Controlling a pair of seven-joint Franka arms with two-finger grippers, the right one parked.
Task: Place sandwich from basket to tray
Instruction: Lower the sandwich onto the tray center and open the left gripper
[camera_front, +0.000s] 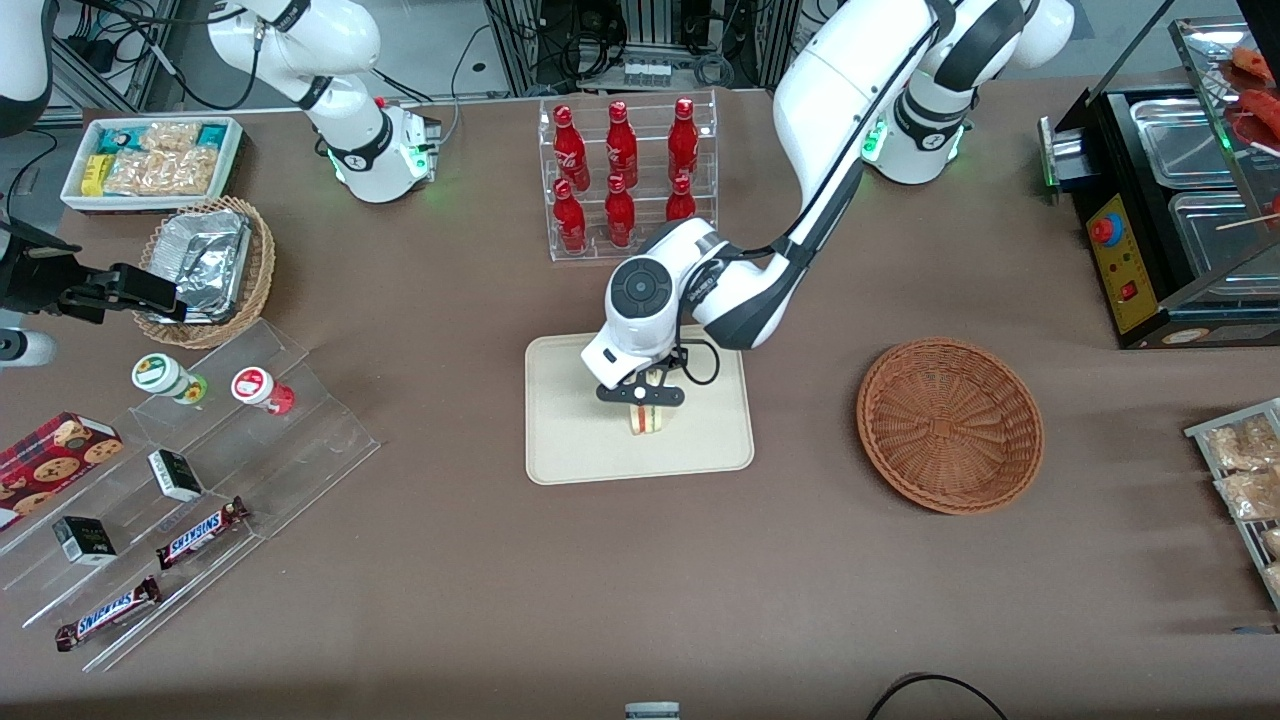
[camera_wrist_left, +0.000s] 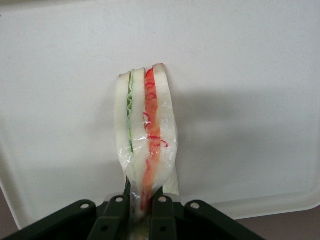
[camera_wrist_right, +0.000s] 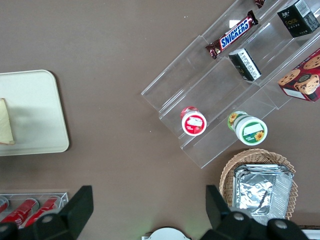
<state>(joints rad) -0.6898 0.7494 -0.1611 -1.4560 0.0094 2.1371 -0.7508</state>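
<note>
My left gripper (camera_front: 642, 396) hangs over the middle of the cream tray (camera_front: 570, 440), shut on the sandwich (camera_front: 648, 418). The wedge stands on edge between the black fingers (camera_wrist_left: 163, 216), its green and red filling layers facing the wrist camera, and its plastic wrap is pinched in. The sandwich (camera_wrist_left: 146, 130) sits low over the tray (camera_wrist_left: 240, 65); I cannot tell whether it touches the surface. The reddish-brown basket (camera_front: 950, 424) lies empty beside the tray, toward the working arm's end of the table. The right wrist view catches one end of the tray (camera_wrist_right: 40, 110) with a bit of the sandwich (camera_wrist_right: 5, 122).
An acrylic rack of red bottles (camera_front: 625, 175) stands farther from the front camera than the tray. Toward the parked arm's end are a tan basket with a foil container (camera_front: 205, 265), a white snack bin (camera_front: 150, 160) and acrylic shelves with candy bars (camera_front: 200, 530). A black food warmer (camera_front: 1170, 210) stands at the working arm's end.
</note>
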